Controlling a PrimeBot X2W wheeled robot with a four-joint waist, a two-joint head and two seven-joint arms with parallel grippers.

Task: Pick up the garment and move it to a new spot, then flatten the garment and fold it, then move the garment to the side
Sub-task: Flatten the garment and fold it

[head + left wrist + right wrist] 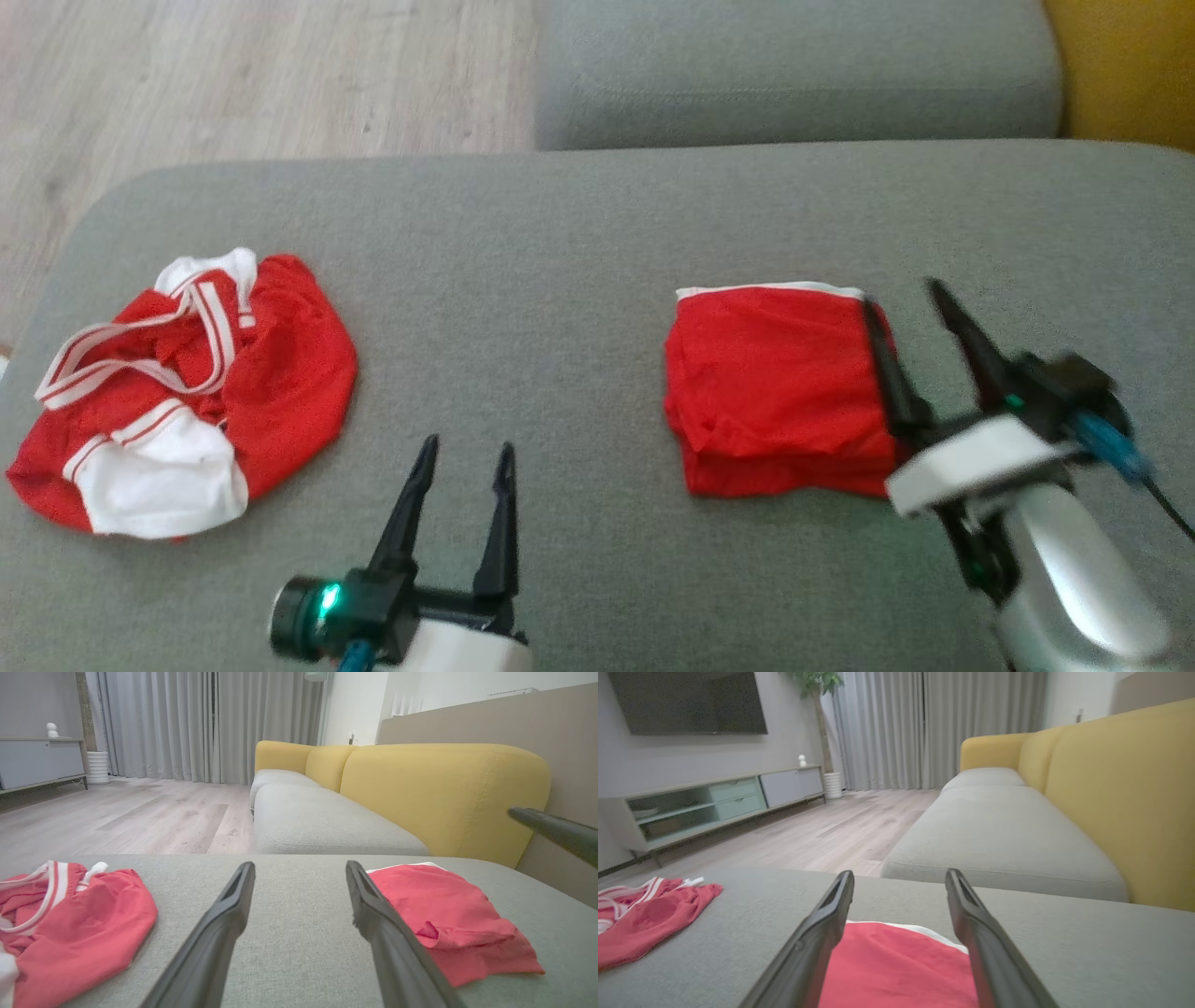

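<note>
"Did the right gripper have hold of anything?"

"No. Its two fingers stood wide apart with nothing between them, poised over the right edge of the folded garment. From the head's angle one finger crossed that edge. The whole gripper was smeared with blur, though, so I couldn't say whether it touched the cloth."

"And the left gripper?"

"Spread just as wide and empty. It hung over bare grey sofa cushion, between the folded garment and a crumpled garment of red and white well off to the left."

"What couldn't you see?"

"The right wrist camera cut the folded garment off at the bottom, with its far part and white band lying between the fingers. The left wrist camera caught a small flap puckered up near its edge and the layers lying slack, which the head's angle flattened out. One dark finger of the other arm poked in at that view's right edge, and the crumpled garment ran off the left edge."

"Which way did the folded one lie?"

"White band along the far edge, running left to right, with the stacked folds toward the robot. It looked nearly square, so I couldn't name a long axis. Behind it rose a yellow backrest."
</note>
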